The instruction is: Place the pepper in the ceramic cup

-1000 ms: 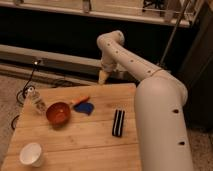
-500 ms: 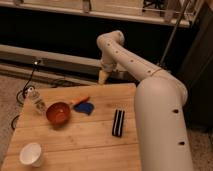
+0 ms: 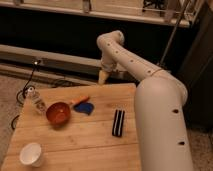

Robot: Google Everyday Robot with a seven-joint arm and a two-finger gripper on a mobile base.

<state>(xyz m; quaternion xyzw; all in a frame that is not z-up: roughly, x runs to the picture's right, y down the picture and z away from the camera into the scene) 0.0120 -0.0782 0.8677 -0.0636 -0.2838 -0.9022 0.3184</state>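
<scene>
While the slender orange pepper [image 3: 80, 100] lies on the wooden table [image 3: 75, 142] beside the red-orange bowl [image 3: 59, 114] & the flat blue object [image 3: 87, 108], the small white ceramic cup [image 3: 31, 154] stands well apart at the near corner. The tan gripper [image 3: 103, 76] hangs over the table's far edge; spread vs. closed can't be told.

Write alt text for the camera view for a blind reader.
A white robot arm holds its gripper over the far edge of the wooden table, apart from the orange pepper lying beside a red-orange bowl and a flat blue object. The white ceramic cup stands at the near left corner.
</scene>
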